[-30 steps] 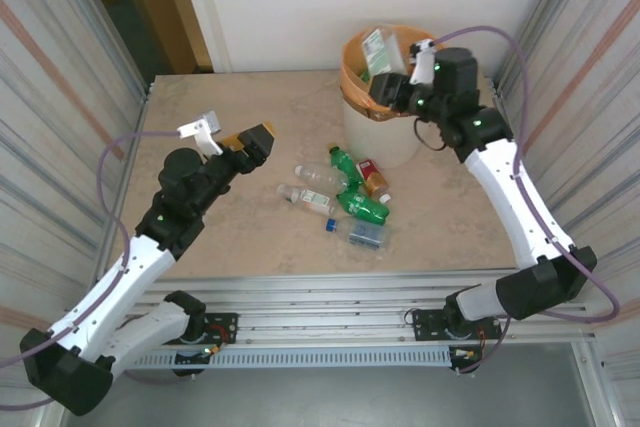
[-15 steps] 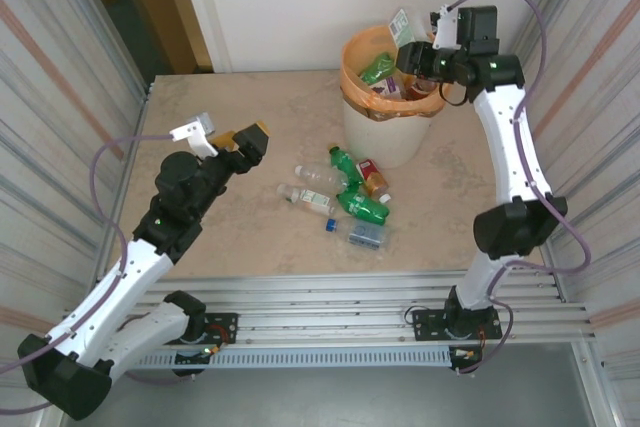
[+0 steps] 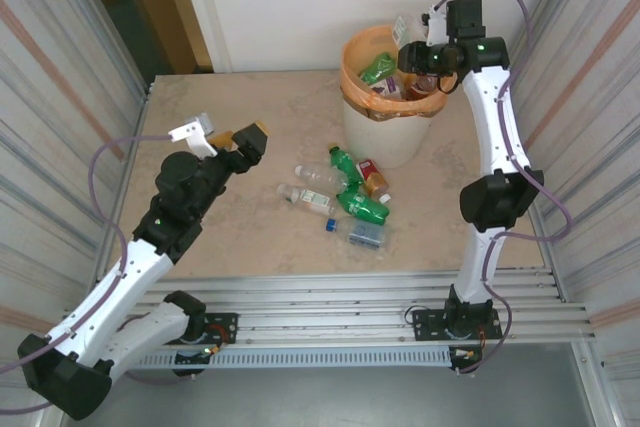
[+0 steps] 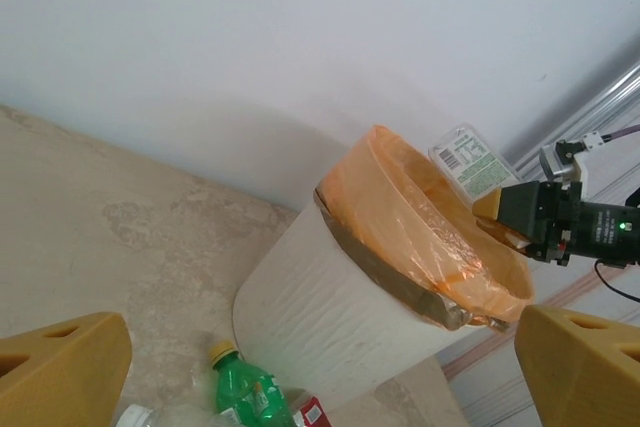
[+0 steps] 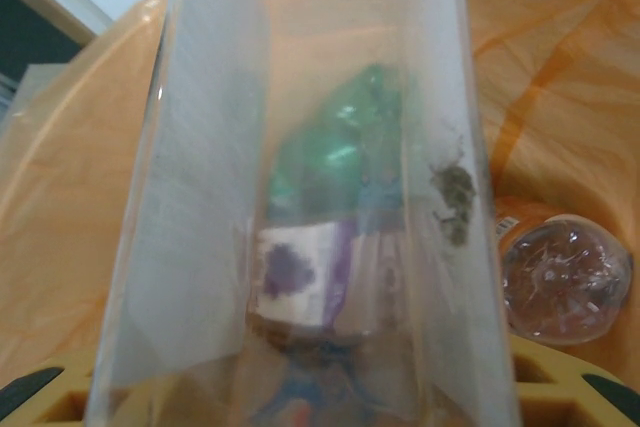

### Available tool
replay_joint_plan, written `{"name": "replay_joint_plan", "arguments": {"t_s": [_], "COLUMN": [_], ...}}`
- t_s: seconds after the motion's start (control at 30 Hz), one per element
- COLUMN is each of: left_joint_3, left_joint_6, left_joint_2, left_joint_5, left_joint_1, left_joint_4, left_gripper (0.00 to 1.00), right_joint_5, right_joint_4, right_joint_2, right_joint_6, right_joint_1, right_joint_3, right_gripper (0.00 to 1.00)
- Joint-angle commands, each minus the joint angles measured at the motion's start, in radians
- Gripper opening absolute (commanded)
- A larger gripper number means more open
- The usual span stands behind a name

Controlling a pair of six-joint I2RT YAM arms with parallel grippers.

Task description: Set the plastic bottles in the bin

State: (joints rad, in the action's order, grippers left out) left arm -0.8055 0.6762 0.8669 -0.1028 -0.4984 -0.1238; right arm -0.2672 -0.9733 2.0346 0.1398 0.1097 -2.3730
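The bin (image 3: 385, 137) is cream-white with an orange bag over its rim (image 4: 430, 247) and stands at the back of the table. My right gripper (image 3: 410, 51) hangs over its far right rim, shut on a clear plastic tray (image 3: 403, 28) with a green-and-white label (image 4: 468, 157). In the right wrist view that tray (image 5: 320, 197) stands up from the gripper (image 5: 320, 392), over bottles lying in the bag. Several more plastic bottles lie in front of the bin: green ones (image 3: 345, 162) (image 3: 362, 207), a red-labelled one (image 3: 372, 179) and clear ones (image 3: 318, 177). My left gripper (image 3: 248, 141) is open above the table's left half.
A clear bottle with a blue cap (image 3: 329, 225) lies nearest the front edge. A green bottle with a yellow cap (image 4: 240, 387) lies at the bin's foot. Corrugated walls close both sides; a white wall stands behind the bin.
My right arm has dipped a little and swung over the bin to above its far right edge, carrying the clear tray. The left arm has barely moved.
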Motion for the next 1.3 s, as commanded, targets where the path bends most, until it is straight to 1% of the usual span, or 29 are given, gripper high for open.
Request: {"name": "replay_joint_plan", "arguments": {"t_s": [0.0,0.17,0.3,0.43,0.5,0.63,0.77,0.87,1.07,1.27], "left_joint_3": [0.012,0.012,0.006,-0.015,-0.028,-0.07,-0.112,-0.128,-0.113,-0.05], "left_joint_6": [-0.019,-0.017,-0.014,-0.008,-0.004,0.002,0.015,0.025,0.009,0.024], "left_joint_2": [-0.019,-0.011,0.001,0.02,0.033,0.062,0.084,0.083,0.043,0.012], "left_joint_5": [-0.028,-0.03,-0.03,-0.021,-0.016,0.002,0.016,0.011,-0.018,0.012], "left_joint_1": [0.009,0.014,0.021,0.022,0.021,0.023,0.023,0.023,0.023,0.024], "left_joint_4": [0.006,0.012,0.018,0.031,0.043,0.09,0.188,0.258,0.351,0.345], "left_gripper": [0.99,0.99,0.99,0.99,0.99,0.99,0.99,0.99,0.99,0.99], "right_joint_5": [0.059,0.106,0.123,0.123,0.122,0.121,0.129,0.126,0.146,0.158], "right_joint_4": [-0.003,0.015,0.024,0.034,0.037,0.037,0.025,0.035,0.08,0.081], "right_joint_2": [0.033,0.053,0.055,0.044,0.037,0.009,-0.045,-0.104,-0.223,-0.283], "right_joint_6": [-0.052,-0.058,-0.06,-0.061,-0.059,-0.052,-0.03,0.002,0.007,0.021], "right_joint_1": [0.001,0.001,0.001,0.001,0.001,0.001,0.005,0.009,0.052,0.078], "right_joint_3": [-0.03,-0.029,-0.03,-0.029,-0.029,-0.029,-0.022,0.023,0.136,0.197], "right_gripper": [0.22,0.39,0.61,0.74,0.76,0.77,0.79,0.8,0.85,0.85]}}
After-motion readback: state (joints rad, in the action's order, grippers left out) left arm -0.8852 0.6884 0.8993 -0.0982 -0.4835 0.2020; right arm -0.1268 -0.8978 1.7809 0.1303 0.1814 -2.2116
